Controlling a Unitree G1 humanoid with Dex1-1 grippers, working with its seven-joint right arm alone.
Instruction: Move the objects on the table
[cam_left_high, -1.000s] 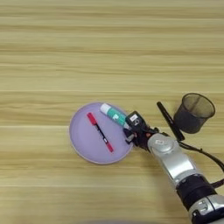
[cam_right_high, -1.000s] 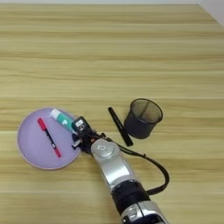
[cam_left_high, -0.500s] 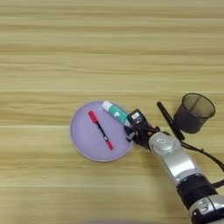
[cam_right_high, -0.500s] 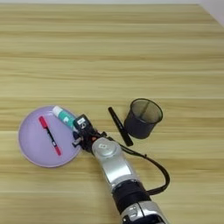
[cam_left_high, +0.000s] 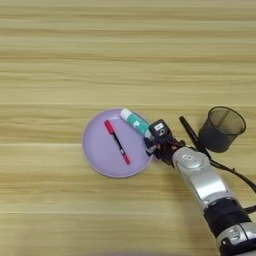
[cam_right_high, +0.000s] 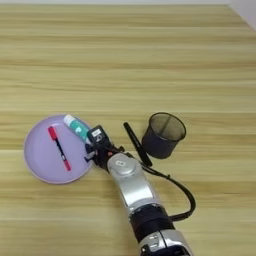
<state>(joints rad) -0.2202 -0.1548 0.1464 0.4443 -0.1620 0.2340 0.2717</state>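
A round lilac plate (cam_left_high: 97, 150) lies on the light-yellow wooden table (cam_left_high: 75, 60). A thin red pen (cam_left_high: 116, 142) rests across the plate's middle. A white-and-green glue stick (cam_left_high: 134, 122) lies on the plate's upper right part, its lower end by the rim. My right gripper (cam_left_high: 154, 142) sits low at the plate's right rim, just below that end of the glue stick. A slim black marker (cam_right_high: 137, 144) lies on the table between the arm and a black wire-mesh pen cup (cam_right_high: 163, 135), which stands upright.
My silver forearm (cam_right_high: 131, 187) comes in from the bottom edge, with a black cable (cam_right_high: 175, 187) looping on its right. Bare table stretches across the whole far half and to the left of the plate.
The plate has shifted a little toward the far side. The gripper stays at the plate's right rim and the pen and glue stick have moved with the plate.
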